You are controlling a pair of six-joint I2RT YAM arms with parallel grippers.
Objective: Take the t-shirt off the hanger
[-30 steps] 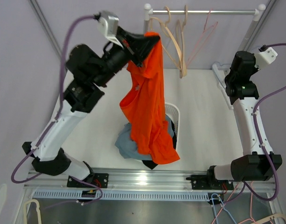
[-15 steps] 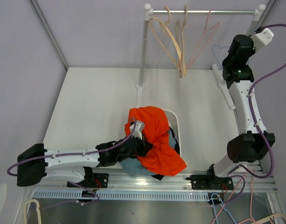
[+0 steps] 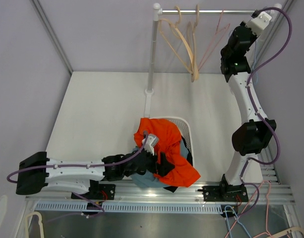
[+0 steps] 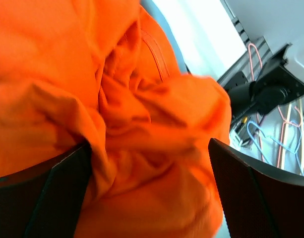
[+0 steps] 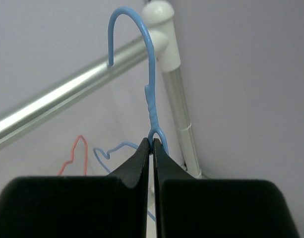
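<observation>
White table [image 3: 102, 109], pale walls. The orange t-shirt [image 3: 164, 148] lies heaped in the basket [image 3: 187, 124], off the hanger. The left gripper [image 4: 148, 144] has its jaws apart around the cloth; lift straight up so no fold snags. The right gripper [image 5: 152, 148] is clamped on the blue hanger [image 5: 151, 99], its hook near the rod [image 5: 67, 94]; settle it squarely over.

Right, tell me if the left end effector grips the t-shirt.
No, the left end effector has its fingers wide apart around the orange t-shirt.
</observation>
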